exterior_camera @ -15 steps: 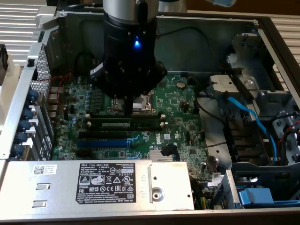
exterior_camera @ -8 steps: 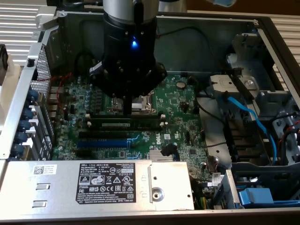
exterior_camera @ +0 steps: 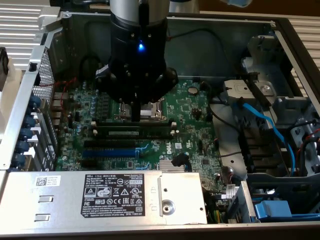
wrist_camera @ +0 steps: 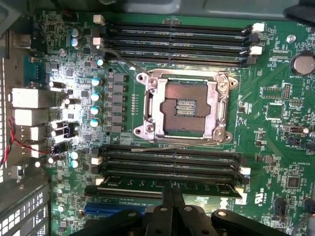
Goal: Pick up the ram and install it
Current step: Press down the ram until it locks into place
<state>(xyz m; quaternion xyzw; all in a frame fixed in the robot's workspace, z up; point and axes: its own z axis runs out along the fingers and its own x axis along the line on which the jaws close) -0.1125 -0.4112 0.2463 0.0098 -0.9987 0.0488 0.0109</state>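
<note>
The ram (exterior_camera: pixel 135 133) is a long dark stick with a white label strip. It lies along a black slot on the green motherboard (exterior_camera: pixel 192 107), just below the CPU socket in the exterior view. In the wrist view the ram (wrist_camera: pixel 128 186) shows as a green strip between white slot clips. My gripper (exterior_camera: pixel 136 118) hangs over the board with both fingers pressed together, shut, with nothing between them. In the wrist view the gripper (wrist_camera: pixel 173 192) has its tips right over the middle of the ram's top edge. Whether they touch it I cannot tell.
The open CPU socket (wrist_camera: pixel 184 105) sits between two banks of black slots (wrist_camera: pixel 172 39). A blue slot (exterior_camera: pixel 110 151) lies beside the ram's bank. A silver power supply (exterior_camera: pixel 60 195) fills the near edge of the case. Blue cables (exterior_camera: pixel 272 132) and drive bays crowd the exterior view's right.
</note>
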